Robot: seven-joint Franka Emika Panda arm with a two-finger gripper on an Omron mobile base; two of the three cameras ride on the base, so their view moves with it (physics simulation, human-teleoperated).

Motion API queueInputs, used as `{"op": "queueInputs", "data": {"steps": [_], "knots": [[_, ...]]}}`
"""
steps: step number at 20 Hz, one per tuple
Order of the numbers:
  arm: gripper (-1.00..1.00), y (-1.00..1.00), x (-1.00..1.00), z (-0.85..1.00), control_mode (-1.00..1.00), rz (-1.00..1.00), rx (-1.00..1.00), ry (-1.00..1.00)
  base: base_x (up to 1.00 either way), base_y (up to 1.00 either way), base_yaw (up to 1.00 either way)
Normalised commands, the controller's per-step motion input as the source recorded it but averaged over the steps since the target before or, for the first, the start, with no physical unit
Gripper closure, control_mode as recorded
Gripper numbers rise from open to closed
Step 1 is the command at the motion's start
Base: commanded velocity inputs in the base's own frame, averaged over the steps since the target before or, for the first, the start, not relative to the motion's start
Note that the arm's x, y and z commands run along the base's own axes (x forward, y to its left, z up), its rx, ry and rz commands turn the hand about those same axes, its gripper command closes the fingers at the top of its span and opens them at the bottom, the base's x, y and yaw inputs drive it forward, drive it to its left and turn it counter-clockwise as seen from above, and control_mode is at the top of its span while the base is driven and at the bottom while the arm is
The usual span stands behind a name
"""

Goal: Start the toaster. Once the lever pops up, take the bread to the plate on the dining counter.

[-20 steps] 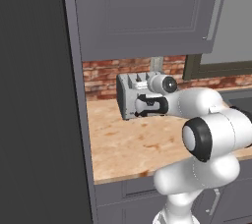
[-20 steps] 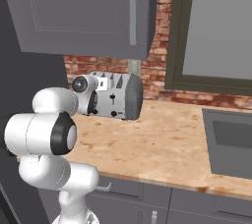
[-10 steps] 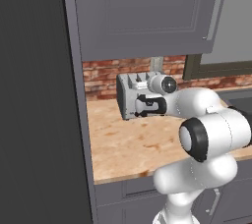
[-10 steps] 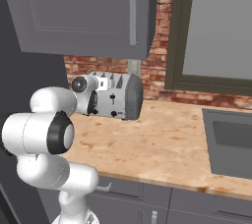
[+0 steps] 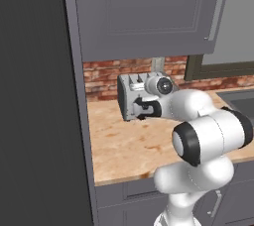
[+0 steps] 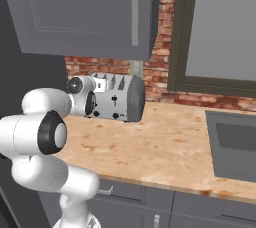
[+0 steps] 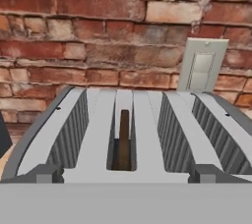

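Note:
The silver toaster [image 5: 129, 95] stands on the tan counter against the brick wall, also seen in the right base view [image 6: 121, 97]. My gripper [image 5: 142, 109] is at the toaster's front end, level with its face. The hand view looks along the toaster's top [image 7: 147, 120], where the dark brown bread [image 7: 123, 137] stands low in the middle slot. My gripper [image 7: 125, 175] is open, its fingertips [image 7: 45, 173] spread wide at either side, holding nothing. The plate and the dining counter are out of view.
Grey wall cabinets [image 5: 144, 12] hang low above the toaster. A tall dark panel [image 5: 34, 96] closes off the left. A sink [image 6: 232, 144] lies in the counter to the right under a window [image 6: 220, 27]. An outlet plate [image 7: 202, 66] is on the bricks.
The arm's elbow has shifted a little to the left; the hand stays at the toaster's front with the jaws still wide.

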Motion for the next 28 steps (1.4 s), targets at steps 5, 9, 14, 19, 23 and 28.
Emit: {"op": "queueInputs", "data": {"steps": [5, 9, 14, 19, 23, 28], "knots": [[-1.00, 0.09, 0.00, 0.00, -1.00, 0.00, 0.00, 0.00, 0.00, 0.00, 0.00], [-1.00, 0.00, 0.00, 0.00, -1.00, 0.00, 0.00, 0.00, 0.00, 0.00, 0.00], [-1.00, -0.06, 0.00, 0.00, -1.00, 0.00, 0.00, 0.00, 0.00, 0.00, 0.00], [-1.00, -0.16, 0.00, 0.00, -1.00, 0.00, 0.00, 0.00, 0.00, 0.00, 0.00], [-1.00, -0.04, 0.00, 0.00, -1.00, 0.00, 0.00, 0.00, 0.00, 0.00, 0.00], [-1.00, 0.00, 0.00, 0.00, -1.00, 0.00, 0.00, 0.00, 0.00, 0.00, 0.00]]}}
